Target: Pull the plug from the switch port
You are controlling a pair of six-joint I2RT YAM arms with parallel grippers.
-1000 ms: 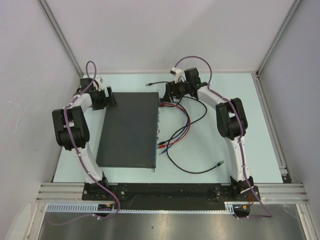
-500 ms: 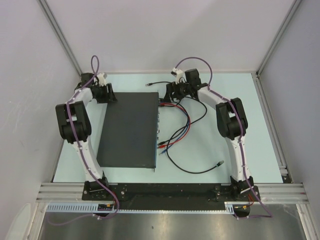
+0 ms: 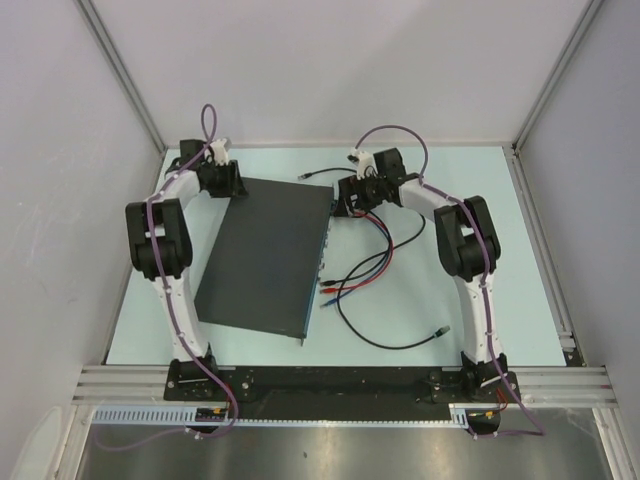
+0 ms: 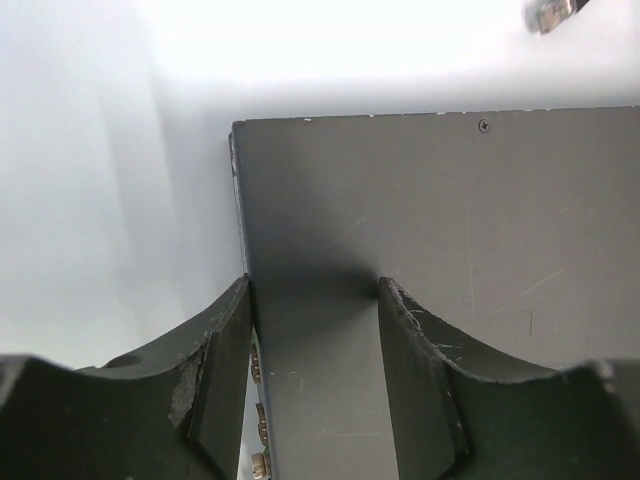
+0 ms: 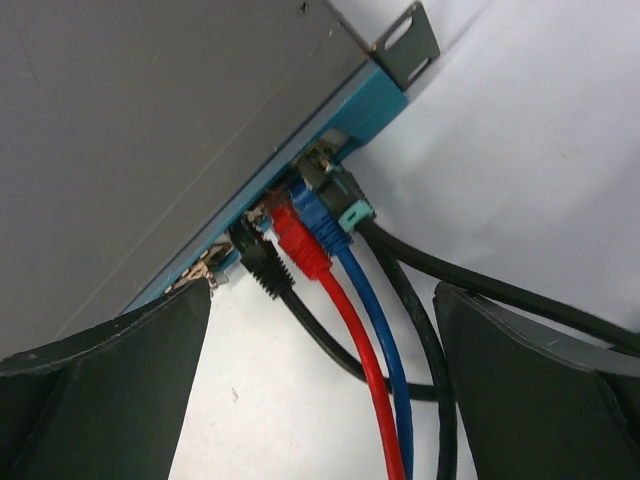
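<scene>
The switch [image 3: 265, 255], a flat black box, lies skewed on the pale table with its light blue socket face [image 5: 330, 130] to the right. At the face's far end sit a black plug [image 5: 262, 262], a red plug [image 5: 298, 240], a blue plug [image 5: 322, 218] and a black plug with a teal clip [image 5: 340, 195]. My right gripper [image 3: 343, 200] is open; its jaws straddle the cables just short of the plugs [image 5: 322, 300]. My left gripper [image 3: 232, 186] is half closed at the switch's far left corner [image 4: 315, 290], one finger outside the edge, one over the top.
Black, red and blue cables loop over the table right of the switch, with loose ends [image 3: 328, 290] and a loose black plug [image 3: 440, 328]. Another loose plug [image 3: 305, 176] lies behind the switch. A metal ear [image 5: 408, 45] sticks out at the switch's corner. Walls enclose the table.
The switch's far end has swung to the right, turning it askew. My left gripper moved right and farther back with that corner. My right gripper shifted slightly right.
</scene>
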